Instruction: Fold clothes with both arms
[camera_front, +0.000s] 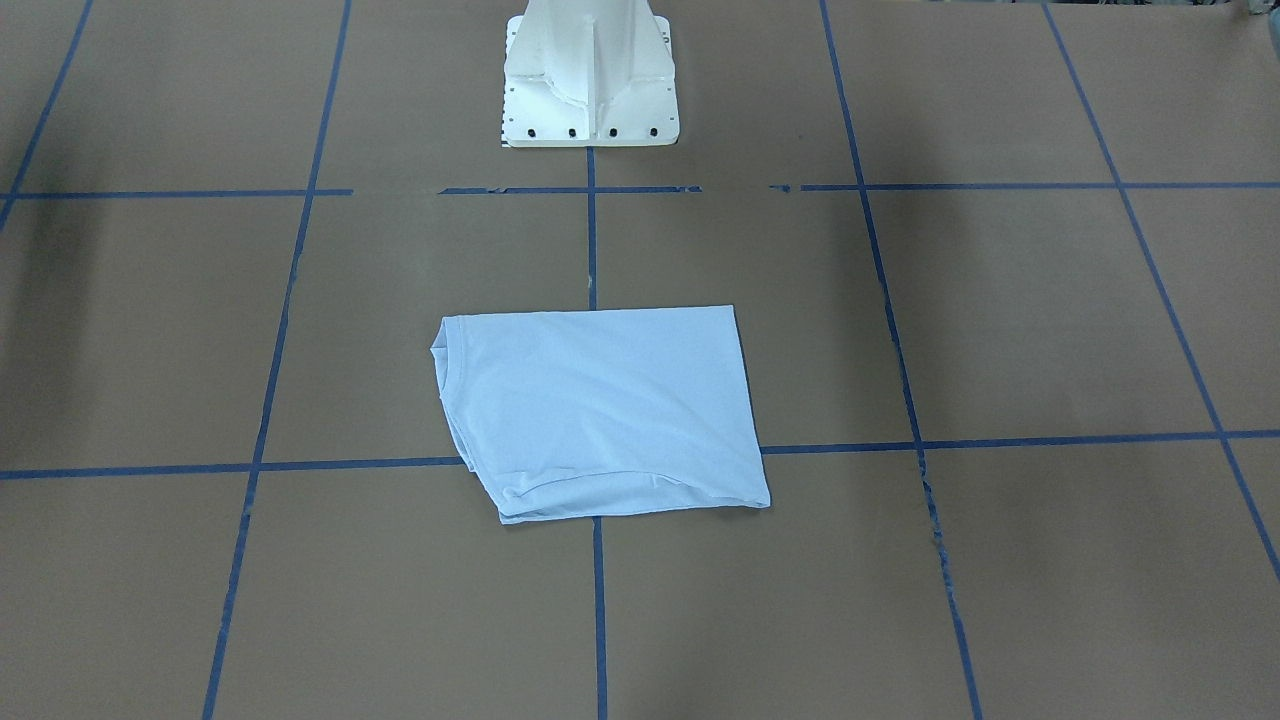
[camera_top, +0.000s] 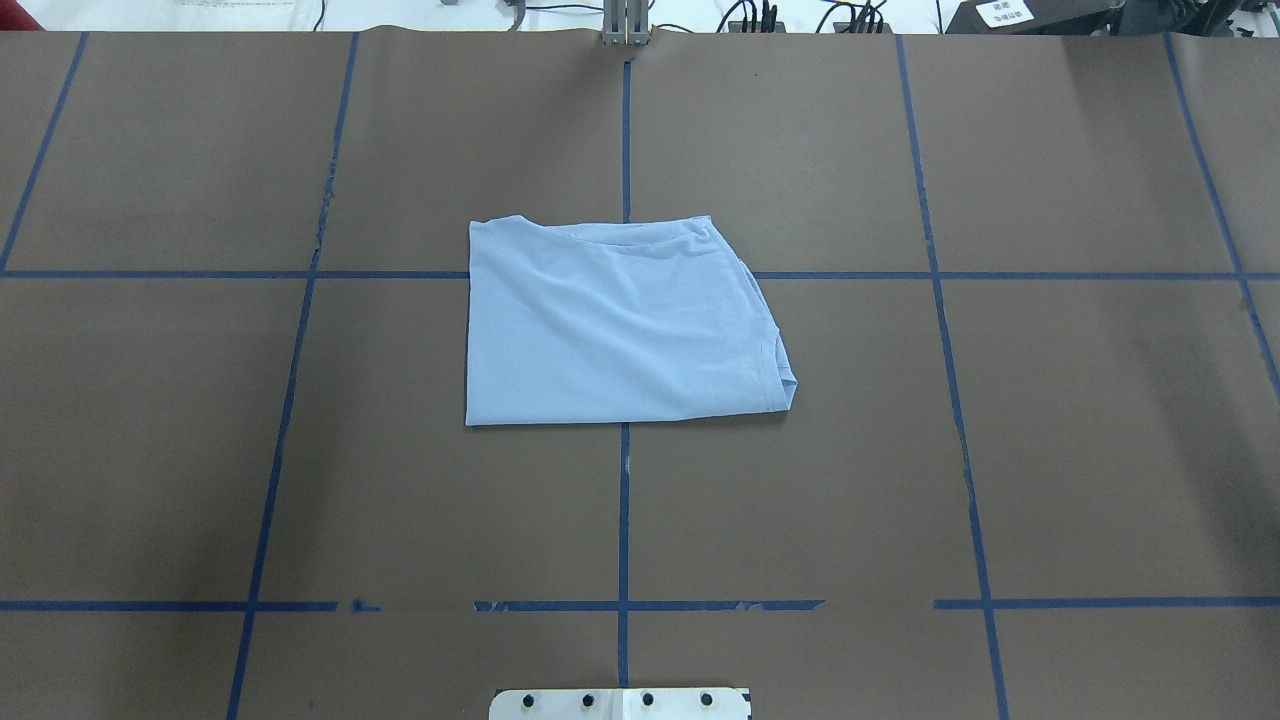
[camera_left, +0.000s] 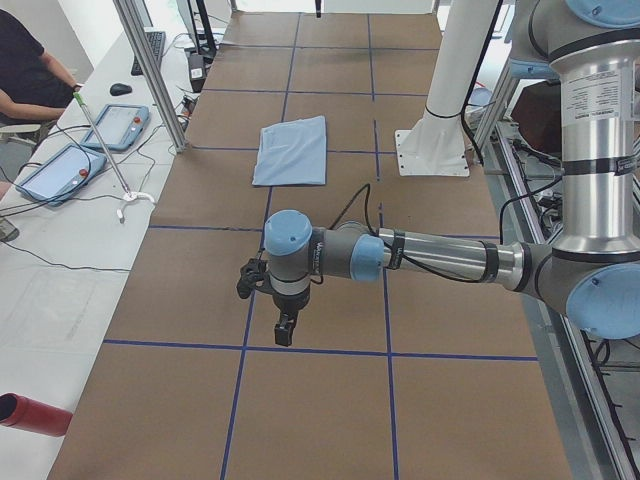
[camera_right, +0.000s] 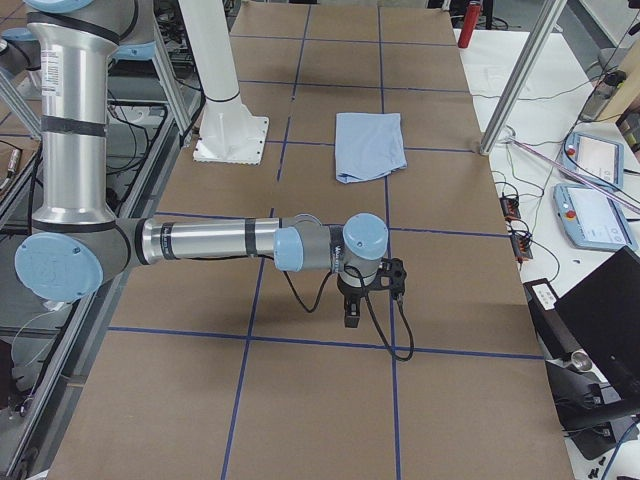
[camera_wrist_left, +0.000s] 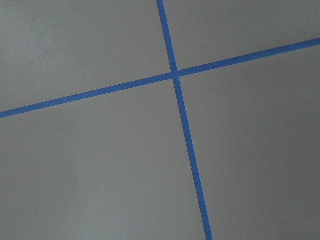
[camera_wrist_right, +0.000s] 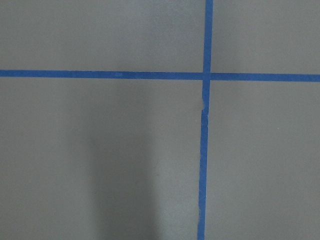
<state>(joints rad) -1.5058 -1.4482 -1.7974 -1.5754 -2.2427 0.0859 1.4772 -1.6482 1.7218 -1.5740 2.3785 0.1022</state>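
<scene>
Shirt (camera_top: 620, 320) lies folded flat into a rough rectangle at the middle of the counter (camera_front: 1000, 300), between the two pincers and well apart from each. Its edge toward the left pincer (camera_left: 285, 335) is a straight, clean fold, while the edge toward the right pincer (camera_right: 352, 315) is slanted and shows stacked layers and a hemmed corner. A further hem runs along the side away from the pedestal (camera_front: 592, 80). The cloth covers a crossing of the blue tape (camera_front: 900, 360) that grids the brown counter. The left arm (camera_left: 440, 255) reaches out low and level from the robot's side, its pincer pointing down over bare counter close to a tape line. The right arm (camera_right: 200, 240) stands the same way at the other end, its pincer pointing down near another tape line, with a black cable looping beside it. Each wrist camera shows only brown counter and one tape crossing beneath its pincer, and neither shows any finger. Both pincers appear only in the side views, so I cannot tell whether either is apart or together; neither touches the shirt. Beyond the left pincer, a seated person (camera_left: 30, 70) and two tablets (camera_left: 95, 140) are beside the counter.
</scene>
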